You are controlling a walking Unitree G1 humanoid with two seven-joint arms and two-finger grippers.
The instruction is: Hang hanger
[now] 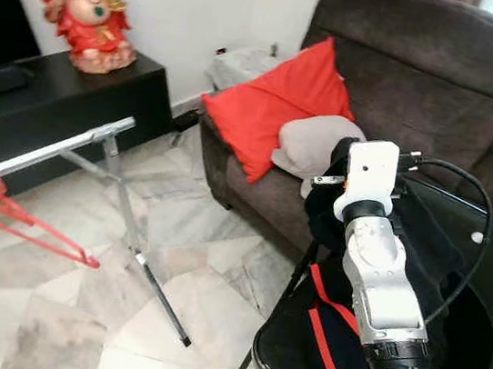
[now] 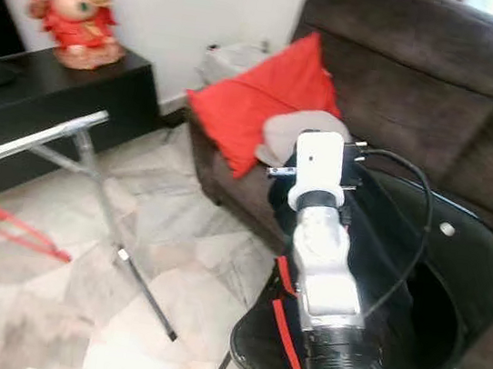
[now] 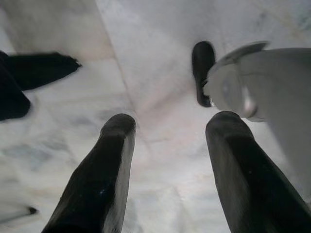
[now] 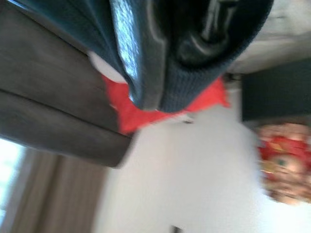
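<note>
Rail (image 1: 44,152): silver bar on folding legs, far to the left of the right arm.

Hanger (image 1: 17,217): red, its hook already over the rail's near end, body slanting below. Judged done: one hanger hung.

Chair (image 1: 487,301): black, folding, set against the sofa (image 1: 446,75); dark garment (image 1: 332,330) with red trim heaped on the seat and back. Whether a further hanger lies in it cannot be told.

Right gripper (image 4: 160,58): at the chair back, dark blue knit cloth close across its wrist view. Fingers masked by cloth and blur; open or closed cannot be told, nor any hold.

Left gripper (image 3: 170,160): hangs over marble floor (image 3: 160,58), its fingers (image 3: 104,170) apart, nothing between them.

Also: red cushion (image 1: 276,106), grey cushion (image 1: 321,144), figurine (image 1: 84,1) on black cabinet (image 1: 65,99).

Left to do: unclear; possibly fetching another hanger from the chair.
</note>
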